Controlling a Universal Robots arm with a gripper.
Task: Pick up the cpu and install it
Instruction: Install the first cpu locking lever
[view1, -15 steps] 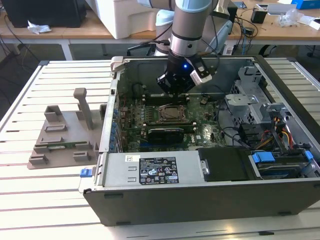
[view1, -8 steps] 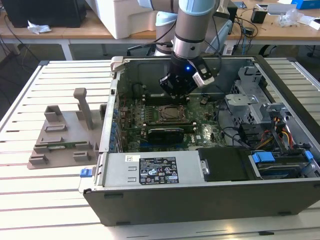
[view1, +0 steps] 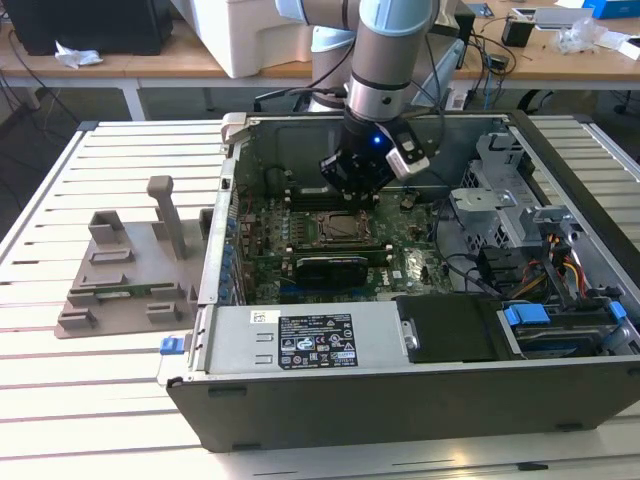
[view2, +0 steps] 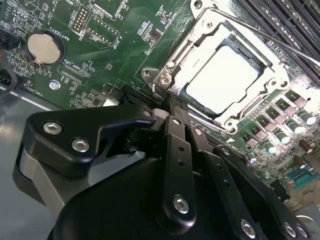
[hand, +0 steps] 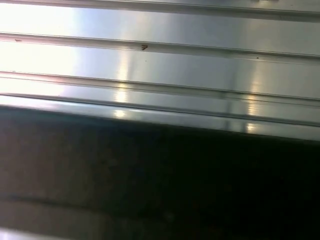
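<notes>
Inside the socket (view2: 235, 70), the cpu (view2: 222, 82), beside pincer (view2: 172, 107).

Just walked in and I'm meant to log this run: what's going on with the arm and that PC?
A single robot arm reaches into an open computer case lying on a slatted table. Its gripper hovers just above the motherboard, close to the socket. In the second wrist view, the cpu already lies in that socket, its shiny metal top showing, and the jaws hold nothing. A grey holder tray sits on the table beside the case.
</notes>
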